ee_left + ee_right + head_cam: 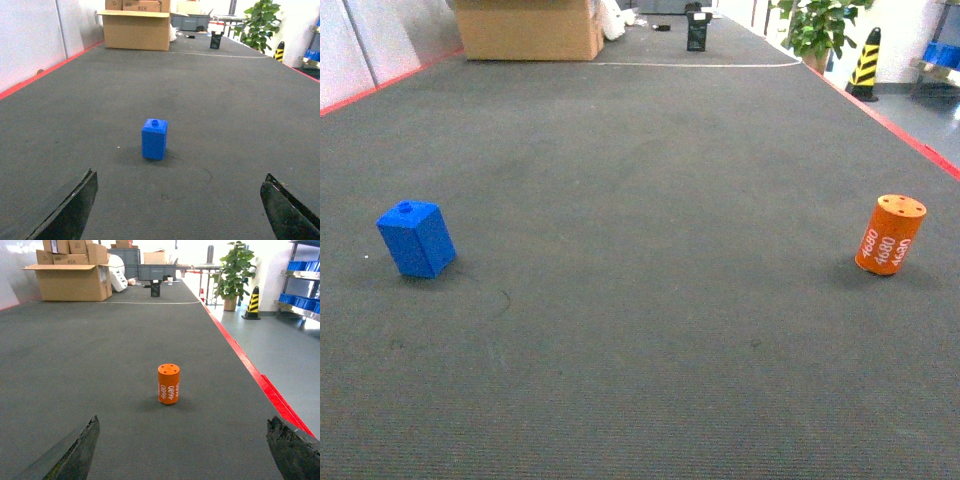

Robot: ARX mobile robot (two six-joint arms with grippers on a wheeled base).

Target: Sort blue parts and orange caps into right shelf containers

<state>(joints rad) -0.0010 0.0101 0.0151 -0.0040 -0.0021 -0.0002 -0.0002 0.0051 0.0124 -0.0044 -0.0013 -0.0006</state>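
Two pieces wait on the dark mat, the blue part (416, 238) far left and the orange cap (891, 234) far right, well apart. Each gripper, left gripper (180, 210) and right gripper (182, 452), stands wide open and empty, lined up short of its piece. Both are small and upright, so I judge an off-centre closing finger (75, 450) could tip one over, or roll the cap toward the red edge (250, 365).
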